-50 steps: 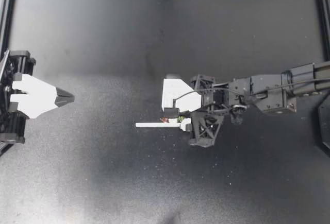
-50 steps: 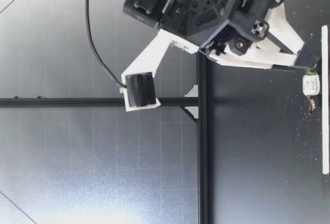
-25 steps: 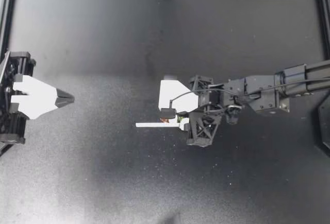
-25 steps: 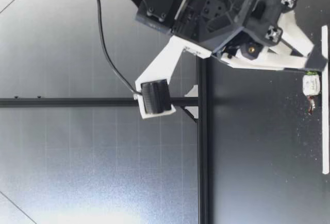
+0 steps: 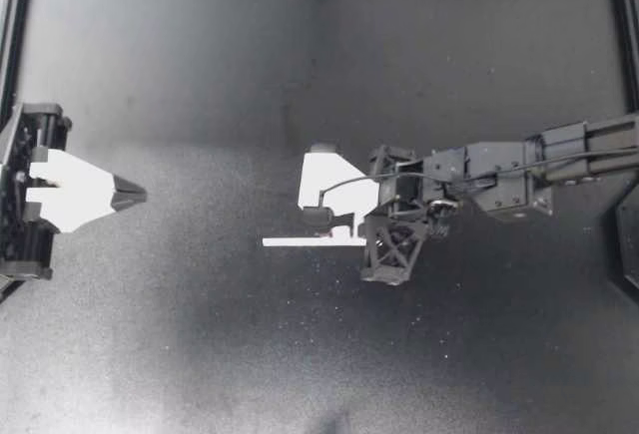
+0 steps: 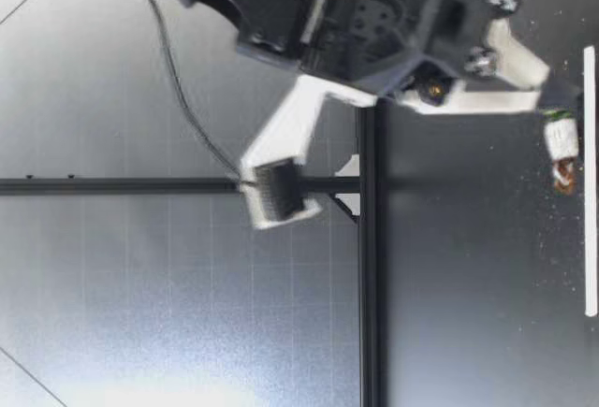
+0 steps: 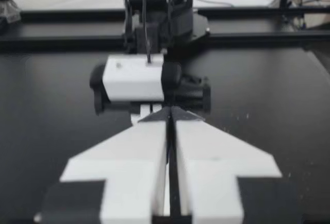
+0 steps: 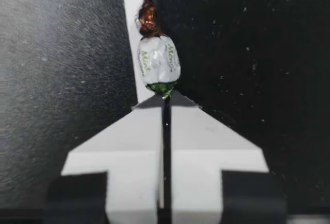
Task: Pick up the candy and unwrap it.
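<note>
You have two grippers to count from above: the left gripper [image 5: 135, 195] at nine o'clock and the right gripper [image 5: 339, 234] near the centre, reaching in from three o'clock. Besides them you have one wrapped candy [image 8: 158, 64], one white strip [image 5: 300, 242] and one black table [image 5: 200, 354].

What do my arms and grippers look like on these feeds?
The left gripper and right gripper look alike: flat white fingers tapering to dark pointed tips, on black bodies. The right arm is black boxy links; a thin black cable loops to a black cylinder on a white bracket.
</note>
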You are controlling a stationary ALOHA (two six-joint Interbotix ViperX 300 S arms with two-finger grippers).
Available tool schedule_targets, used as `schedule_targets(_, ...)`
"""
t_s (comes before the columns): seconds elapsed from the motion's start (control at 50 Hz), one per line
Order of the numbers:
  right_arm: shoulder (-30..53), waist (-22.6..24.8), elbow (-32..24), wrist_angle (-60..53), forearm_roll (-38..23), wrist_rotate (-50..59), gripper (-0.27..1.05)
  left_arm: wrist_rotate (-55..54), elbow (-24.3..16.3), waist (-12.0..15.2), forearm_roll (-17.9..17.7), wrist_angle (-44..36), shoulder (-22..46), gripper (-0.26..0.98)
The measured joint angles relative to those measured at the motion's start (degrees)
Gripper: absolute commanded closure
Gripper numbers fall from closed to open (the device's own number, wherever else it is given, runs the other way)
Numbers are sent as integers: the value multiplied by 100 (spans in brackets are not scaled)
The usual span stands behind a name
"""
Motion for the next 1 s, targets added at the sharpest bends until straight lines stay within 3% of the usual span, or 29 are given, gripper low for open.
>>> schedule_targets(0.16,-563,0,-53,79,9,9,96,70,-35,-9,0,-18,396,63)
schedule_targets(0.38,-1213,0,-70,185,211,167,96,176,-237,-9,9,-185,1037,25)
schedule_targets(0.7,-1538,-9,-202,176,360,624,96,466,-738,0,9,-1178,2355,27)
schedule_targets(1.0,-1538,44,-501,132,369,642,96,721,-1239,-9,9,-1406,3129,27)
